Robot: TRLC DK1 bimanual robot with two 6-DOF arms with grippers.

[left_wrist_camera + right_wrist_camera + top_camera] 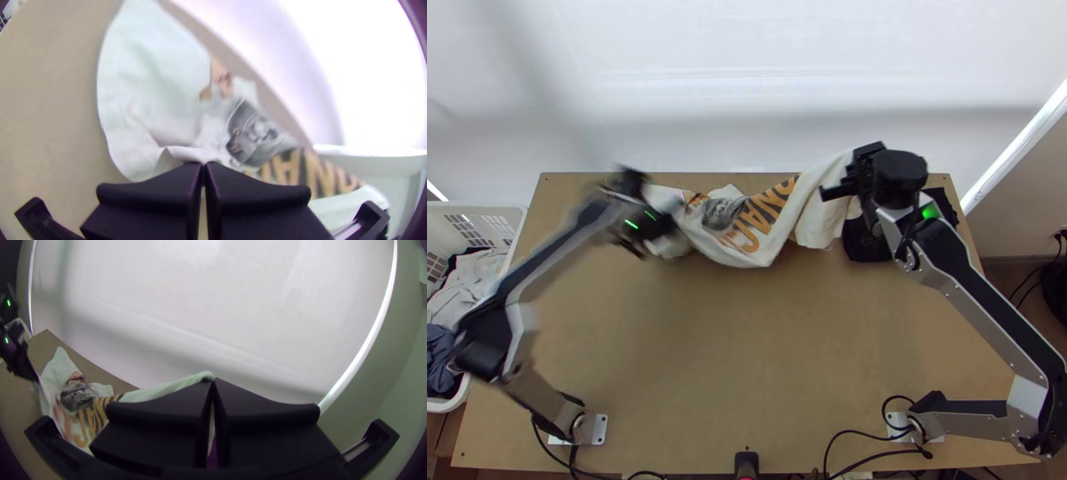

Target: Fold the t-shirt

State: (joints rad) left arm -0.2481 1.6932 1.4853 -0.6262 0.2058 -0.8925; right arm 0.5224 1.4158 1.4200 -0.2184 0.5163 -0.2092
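In the top view the white t-shirt point(747, 232) lies bunched and twisted along the table's far edge, its orange letters and grey picture showing, its right part raised. The left gripper point(667, 228), blurred, is at the shirt's left part; the right gripper point(837, 192) holds up its right end. In the left wrist view the left gripper point(203, 166) is shut on a fold of the t-shirt point(155, 98), more cloth lying beyond. The right gripper point(213, 381) in the right wrist view is shut on an upper edge of the t-shirt point(91, 411), which slopes down from it.
A white basket point(521, 220) with clothes stands left of the table point(747, 360). Black cloth point(865, 244) lies at the table's far right, beneath the right arm. A white wall or screen point(747, 80) rises behind the far edge.
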